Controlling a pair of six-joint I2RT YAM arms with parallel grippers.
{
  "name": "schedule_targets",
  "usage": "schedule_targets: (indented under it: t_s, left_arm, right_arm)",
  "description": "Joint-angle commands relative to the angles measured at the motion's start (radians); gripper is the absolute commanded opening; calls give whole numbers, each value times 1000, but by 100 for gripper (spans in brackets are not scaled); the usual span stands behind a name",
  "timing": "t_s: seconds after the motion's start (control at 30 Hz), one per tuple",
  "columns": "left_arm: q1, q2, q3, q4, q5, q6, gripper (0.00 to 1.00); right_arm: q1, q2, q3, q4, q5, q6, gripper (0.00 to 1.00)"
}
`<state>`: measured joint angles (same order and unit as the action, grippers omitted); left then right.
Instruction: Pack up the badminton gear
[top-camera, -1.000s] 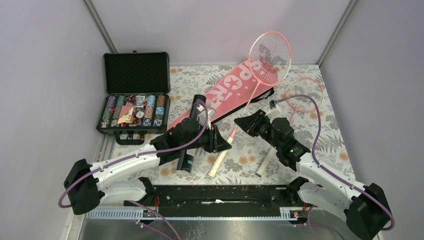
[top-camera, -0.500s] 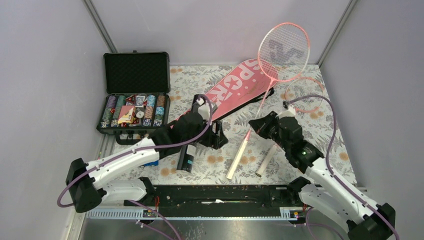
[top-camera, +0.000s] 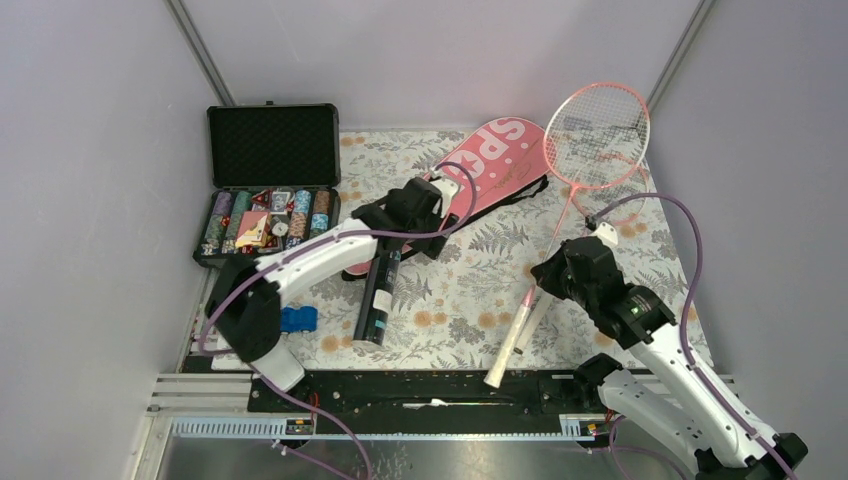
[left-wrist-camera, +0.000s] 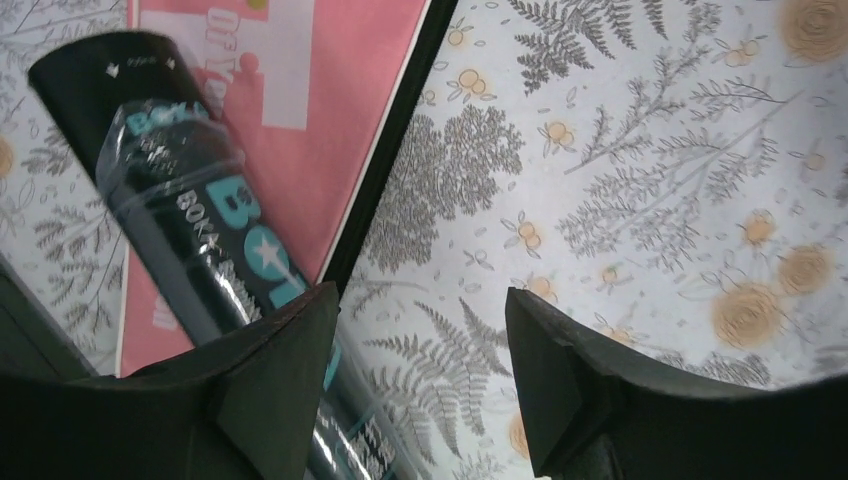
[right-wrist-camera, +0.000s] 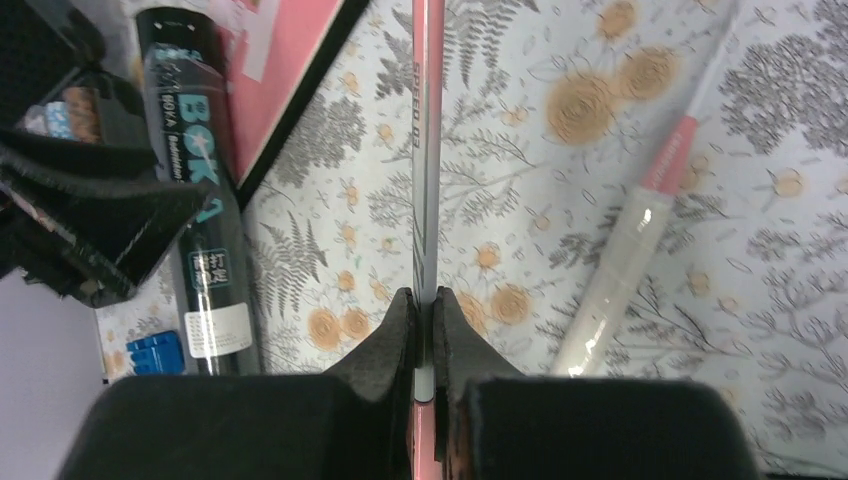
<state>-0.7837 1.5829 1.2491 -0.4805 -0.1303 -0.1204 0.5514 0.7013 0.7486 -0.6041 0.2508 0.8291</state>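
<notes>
My right gripper (top-camera: 546, 276) (right-wrist-camera: 425, 296) is shut on the thin shaft of a pink-framed racket (top-camera: 597, 136) (right-wrist-camera: 428, 150), just above its pink cone. The racket's head hangs over the table's far right corner and its white handle (top-camera: 508, 345) reaches back toward the near edge. A second racket's white handle (right-wrist-camera: 640, 240) lies on the cloth to the right of it. My left gripper (top-camera: 425, 238) (left-wrist-camera: 420, 300) is open and empty. It hovers over the cloth between the black tube with teal lettering (top-camera: 379, 290) (left-wrist-camera: 190, 220) and the edge of the pink "SPORT" bag (top-camera: 495, 160) (left-wrist-camera: 330, 120). No shuttlecocks show.
An open black case of poker chips (top-camera: 268, 205) stands at the far left. A small blue block (top-camera: 297, 319) (right-wrist-camera: 155, 352) lies near the left arm's base. A black rail (top-camera: 400, 385) runs along the near edge. Grey walls close in the table on three sides.
My right gripper has carried the racket to the right and nearer, swinging its head toward the far right corner. My left arm has reached farther out toward the pink bag, still open.
</notes>
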Motion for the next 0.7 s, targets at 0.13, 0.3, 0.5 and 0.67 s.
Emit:
schedule_targets:
  t_s: [0.13, 0.3, 0.5, 0.67]
  left_arm:
    - [53, 254, 179, 43, 57, 126, 67]
    - [58, 370, 246, 49, 54, 177, 67]
    - [65, 465, 316, 42, 4, 219, 66]
    - [83, 508, 315, 40, -17, 181, 60]
  right_arm:
    - [-4, -138, 24, -52, -26, 0, 0]
    - [-4, -163, 20, -49, -12, -2, 0]
    - [-4, -151, 15, -15, -11, 3, 0]
    - [-5, -154, -2, -9, -14, 12, 0]
